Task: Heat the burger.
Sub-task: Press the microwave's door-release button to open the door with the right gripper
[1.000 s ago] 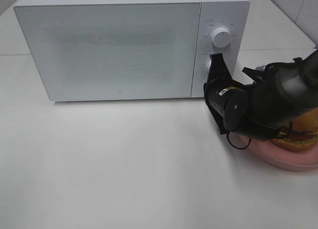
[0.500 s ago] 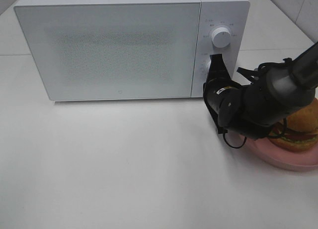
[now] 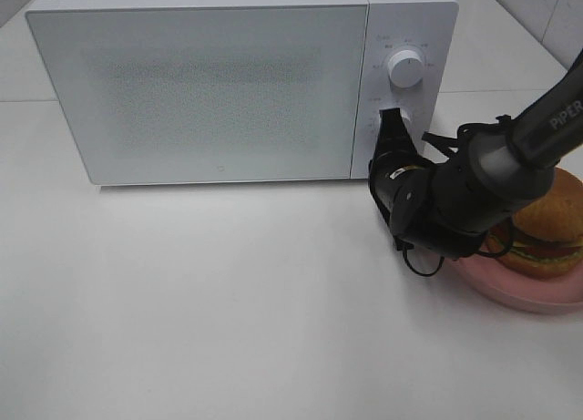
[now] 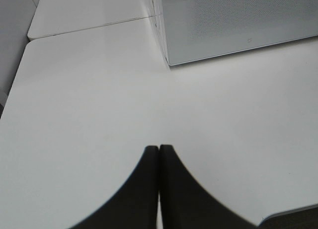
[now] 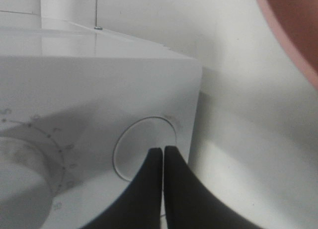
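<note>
The burger (image 3: 549,233), with a golden bun and green lettuce, sits on a pink plate (image 3: 524,298) at the right of the table. The white microwave (image 3: 209,83) stands at the back with its door closed. My right gripper (image 3: 392,119) is shut, and its tips are against the lower part of the microwave's control panel. In the right wrist view the shut fingertips (image 5: 162,152) touch a round button (image 5: 139,144) beside a dial (image 5: 20,184). My left gripper (image 4: 159,149) is shut and holds nothing, over bare table.
An upper dial (image 3: 404,67) sits above the gripper on the panel. The pink plate's rim (image 5: 294,46) shows in a corner of the right wrist view. The microwave's near corner (image 4: 171,60) shows in the left wrist view. White tabletop (image 3: 228,302) lies in front of the microwave.
The right arm has swung a little toward the microwave panel, and its tips are lower on the panel. More of the burger now shows behind the arm.
</note>
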`<state>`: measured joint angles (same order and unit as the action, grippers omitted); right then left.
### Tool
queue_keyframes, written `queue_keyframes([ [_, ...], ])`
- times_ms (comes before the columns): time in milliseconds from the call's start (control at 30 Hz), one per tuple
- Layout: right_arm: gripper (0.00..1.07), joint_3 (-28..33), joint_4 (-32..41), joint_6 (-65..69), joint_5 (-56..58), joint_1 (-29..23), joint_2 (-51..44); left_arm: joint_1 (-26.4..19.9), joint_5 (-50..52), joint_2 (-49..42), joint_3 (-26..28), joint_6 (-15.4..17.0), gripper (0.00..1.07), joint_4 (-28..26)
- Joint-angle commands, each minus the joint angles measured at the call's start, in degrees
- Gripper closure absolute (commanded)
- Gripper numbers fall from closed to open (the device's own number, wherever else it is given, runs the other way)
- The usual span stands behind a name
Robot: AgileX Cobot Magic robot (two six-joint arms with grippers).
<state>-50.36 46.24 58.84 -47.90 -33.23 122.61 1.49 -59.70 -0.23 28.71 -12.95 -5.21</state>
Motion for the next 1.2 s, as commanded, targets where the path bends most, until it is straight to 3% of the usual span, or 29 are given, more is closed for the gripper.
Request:
queue_keyframes([
  [33, 1.07, -0.86, -0.29, -0.86, -1.38, 0.06, 0.23, -0.29, 0.29, -1.26, -0.17, 0.23, 1.06, 0.00],
  [467, 1.07, -2.06, 1.26, -3.27, -3.15, 0.74, 0.86, -0.29, 0.29, -1.26, -0.17, 0.23, 1.06, 0.00],
  [700, 1.07, -3.44, -3.21, -2.69, -2.81, 2.06, 0.86, -0.29, 0.29, -1.26, -0.17, 0.23, 1.06, 0.00],
  [1200, 1.07, -6.02, -3.50, -2.35, -2.86, 2.06, 0.86, -0.29, 0.29, -1.26, -0.17, 0.23, 1.06, 0.00],
])
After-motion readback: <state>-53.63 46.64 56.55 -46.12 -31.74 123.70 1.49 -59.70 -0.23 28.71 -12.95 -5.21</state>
